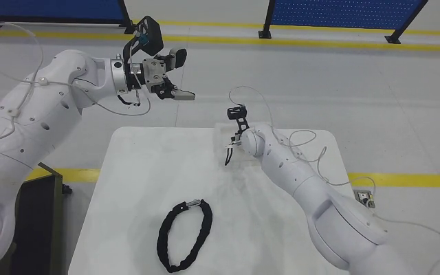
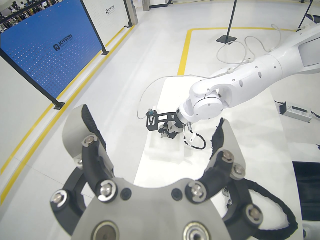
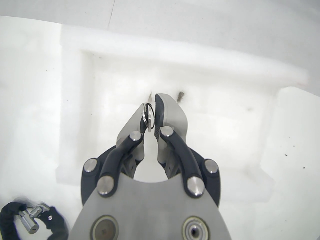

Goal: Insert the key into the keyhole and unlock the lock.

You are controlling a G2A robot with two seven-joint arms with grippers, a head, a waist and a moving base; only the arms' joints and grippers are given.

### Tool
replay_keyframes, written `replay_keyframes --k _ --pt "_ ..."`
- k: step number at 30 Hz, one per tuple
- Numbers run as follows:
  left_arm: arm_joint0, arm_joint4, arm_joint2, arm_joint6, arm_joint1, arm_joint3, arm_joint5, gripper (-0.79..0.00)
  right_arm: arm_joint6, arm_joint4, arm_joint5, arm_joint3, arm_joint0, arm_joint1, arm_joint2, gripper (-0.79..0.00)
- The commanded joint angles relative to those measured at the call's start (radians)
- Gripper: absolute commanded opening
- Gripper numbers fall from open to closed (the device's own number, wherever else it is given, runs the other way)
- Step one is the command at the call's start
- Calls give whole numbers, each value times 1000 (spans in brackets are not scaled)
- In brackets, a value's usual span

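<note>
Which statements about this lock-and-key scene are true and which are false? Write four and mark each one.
1. The right tool is shut on a small silver metal key on a ring. True.
2. The left tool holds the black fabric-covered loop lock. False: it is open and empty, beyond the far edge of the white table.
3. The key is already in the keyhole. False: it is over the white foam tray, well apart from the lock.
4. The lock lies as a loop on the table. True.
</note>
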Motion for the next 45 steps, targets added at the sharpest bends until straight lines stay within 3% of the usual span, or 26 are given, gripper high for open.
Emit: replay_keyframes --k 1,11,21,36,45 --pt "0 0 0 0 0 0 0 0 7 -27 4 -30 -8 9 6 -785" --pt "0 0 0 0 0 0 0 0 78 -226 124 -180 -76 54 15 -785" --pt "0 0 0 0 0 0 0 0 107 -287 168 -262 -141 81 77 -785" --pt "0 0 0 0 0 0 0 0 74 -245 154 -339 -212 112 224 -785" --pt "0 0 0 0 0 0 0 0 148 -307 65 -596 -316 160 320 -785"
